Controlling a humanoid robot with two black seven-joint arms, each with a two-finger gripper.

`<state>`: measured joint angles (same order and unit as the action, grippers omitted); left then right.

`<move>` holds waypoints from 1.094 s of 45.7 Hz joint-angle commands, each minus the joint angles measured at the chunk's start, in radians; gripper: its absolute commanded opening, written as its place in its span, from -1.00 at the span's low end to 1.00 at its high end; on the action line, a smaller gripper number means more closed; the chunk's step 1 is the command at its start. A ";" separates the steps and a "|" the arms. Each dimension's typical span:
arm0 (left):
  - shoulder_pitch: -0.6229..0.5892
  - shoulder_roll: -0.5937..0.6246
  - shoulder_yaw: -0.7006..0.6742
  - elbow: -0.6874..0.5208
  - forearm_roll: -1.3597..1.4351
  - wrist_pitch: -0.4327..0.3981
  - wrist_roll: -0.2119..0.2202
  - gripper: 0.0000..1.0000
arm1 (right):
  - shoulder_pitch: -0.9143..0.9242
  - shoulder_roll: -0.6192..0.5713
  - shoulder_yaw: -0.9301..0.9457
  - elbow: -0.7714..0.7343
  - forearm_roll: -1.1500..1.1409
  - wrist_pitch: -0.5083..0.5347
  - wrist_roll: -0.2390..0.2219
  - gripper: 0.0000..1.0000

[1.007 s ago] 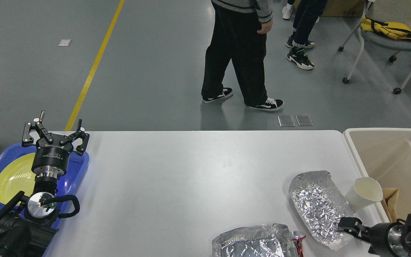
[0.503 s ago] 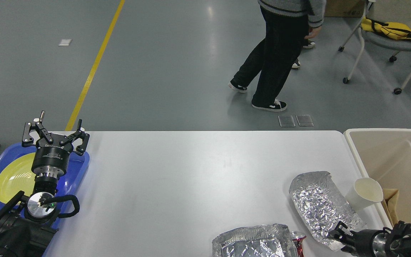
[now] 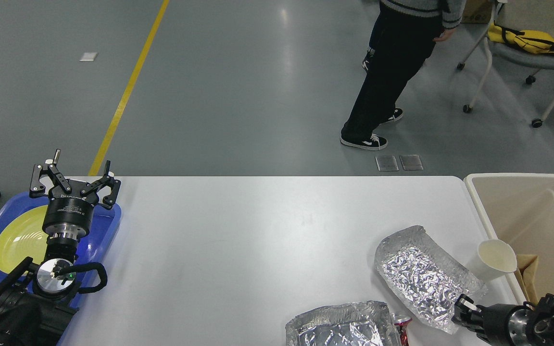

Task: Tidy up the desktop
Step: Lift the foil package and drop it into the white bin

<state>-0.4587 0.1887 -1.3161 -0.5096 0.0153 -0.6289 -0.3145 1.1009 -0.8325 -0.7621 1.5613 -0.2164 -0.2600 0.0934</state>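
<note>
The desktop [image 3: 258,240] is a wide white tabletop. A crumpled foil tray [image 3: 421,276] lies at its right front, with a white paper cup [image 3: 496,259] standing upright just to its right. A second foil tray [image 3: 339,329] and a red can [image 3: 402,321] sit at the front edge. My right gripper [image 3: 463,307] is at the near right end of the first foil tray; it is dark and small, so whether its fingers are open or closed cannot be told. My left gripper [image 3: 74,185] is open and empty above the blue tray [image 3: 108,226].
The blue tray holds a yellow plate [image 3: 17,240]. A beige bin [image 3: 522,182] stands off the table's right end with brown paper [image 3: 527,274] in it. A person [image 3: 392,72] and a wheeled chair [image 3: 522,53] are on the floor beyond.
The first foil tray has slid left and turned, its far end now further left. My right gripper has shifted at its near end. The person walked to the right. My left arm has not moved.
</note>
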 commanded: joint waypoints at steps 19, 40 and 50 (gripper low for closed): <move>0.000 0.000 0.000 0.000 0.000 0.000 0.000 0.94 | 0.931 -0.143 -0.005 0.080 -0.213 0.853 -0.017 -1.00; 0.000 0.000 0.000 0.000 0.000 0.000 0.000 0.94 | 1.079 0.128 -0.132 0.037 -0.357 0.848 -0.112 -1.00; 0.000 0.000 0.000 0.000 0.000 0.000 0.000 0.94 | 0.966 0.063 -0.266 -0.331 -0.337 0.811 -0.098 -1.00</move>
<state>-0.4587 0.1887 -1.3161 -0.5096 0.0154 -0.6289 -0.3145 2.1504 -0.7223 -0.9847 1.4463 -0.5709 0.5597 -0.0128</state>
